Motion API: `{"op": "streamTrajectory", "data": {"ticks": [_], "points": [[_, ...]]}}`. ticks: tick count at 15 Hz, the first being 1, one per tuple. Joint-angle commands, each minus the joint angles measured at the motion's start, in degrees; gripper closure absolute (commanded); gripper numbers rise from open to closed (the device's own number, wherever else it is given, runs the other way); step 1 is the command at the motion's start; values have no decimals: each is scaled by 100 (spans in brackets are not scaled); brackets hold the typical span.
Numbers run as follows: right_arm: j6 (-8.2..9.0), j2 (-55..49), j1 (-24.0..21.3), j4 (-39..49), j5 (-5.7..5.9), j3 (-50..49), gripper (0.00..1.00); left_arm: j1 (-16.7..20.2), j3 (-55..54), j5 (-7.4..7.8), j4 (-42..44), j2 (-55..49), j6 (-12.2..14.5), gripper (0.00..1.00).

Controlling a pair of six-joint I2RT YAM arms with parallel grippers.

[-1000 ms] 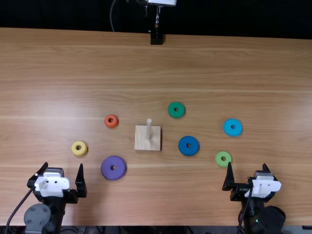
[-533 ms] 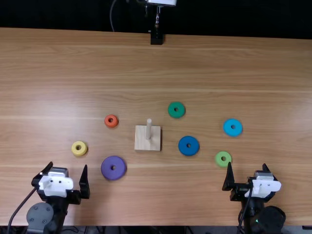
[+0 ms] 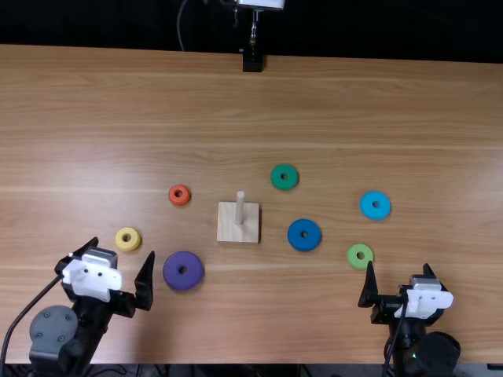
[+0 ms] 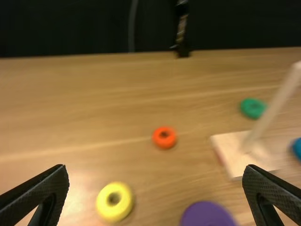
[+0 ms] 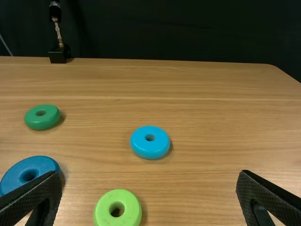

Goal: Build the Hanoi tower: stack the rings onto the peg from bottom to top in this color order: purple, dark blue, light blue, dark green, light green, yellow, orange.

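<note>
Zero stacked on peg (image 3: 240, 207), both pairs of jaws spread and empty; step one seems to be purple ring (image 3: 174, 271), needing left jaws lowered around it.

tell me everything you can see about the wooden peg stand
The pale, unpainted-looking wooden peg stand has a flat, square base with a slim round rod standing upright from about its middle. It sits flat on the light brown wooden table, between the flat round purple ring and the flat round dark blue ring, touching neither. The rod carries no rings, and only the table touches the stand.
</note>
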Motion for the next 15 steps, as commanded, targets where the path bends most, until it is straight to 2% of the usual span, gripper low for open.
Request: {"op": "streamTrajectory", "data": {"ticks": [1,2,3,5,6,7,8,11,13,14,15], "points": [[6,-73,-39,-377,121,-381,0,-54,362,668,-7,355,69,0],[6,-73,-39,-377,121,-381,0,-106,600,636,-28,602,90,0],[6,-73,-39,-377,121,-381,0,-300,828,415,-39,795,90,0],[6,-73,-39,-377,121,-381,0,-519,1215,-514,-102,1349,59,0],[6,-73,-39,-377,121,-381,0,-625,1347,-883,-250,1639,59,0],[6,-73,-39,-377,121,-381,0,-880,1443,-1094,-545,1762,59,0],[6,-73,-39,-388,121,-381,0,-1029,1531,-1167,-798,1841,59,0],[6,-73,-39,-377,121,-381,0,-1223,1566,-1167,-1262,2166,6,0],[6,-73,-39,-377,121,-381,0,-1328,1514,-1252,-1252,2140,27,0],[6,-73,-39,-377,121,-381,0,-1319,1505,-1210,-1178,2043,17,0],[6,-73,-39,-388,121,-381,0,-1310,1566,-1262,-1178,1920,17,0]]}}
